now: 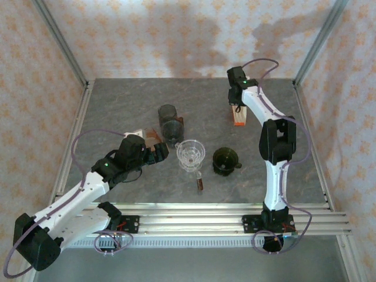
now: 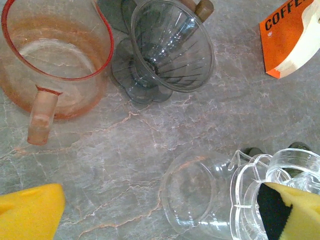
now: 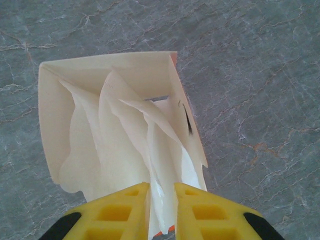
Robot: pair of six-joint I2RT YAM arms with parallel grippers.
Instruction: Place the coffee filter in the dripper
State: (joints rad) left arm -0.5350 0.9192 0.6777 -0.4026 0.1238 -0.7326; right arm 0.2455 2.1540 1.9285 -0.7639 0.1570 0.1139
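Beyond the clear glass dripper and off to its right, the right gripper reaches down into the open orange filter box. Its yellow fingers are closing on one white coffee filter, most of which lies inside the box. Just left of the clear dripper, the left gripper hangs with jaws spread wide, holding nothing. A dark green dripper stands just right of the clear one, with a smoky grey dripper behind it to the left, beside a pink pitcher.
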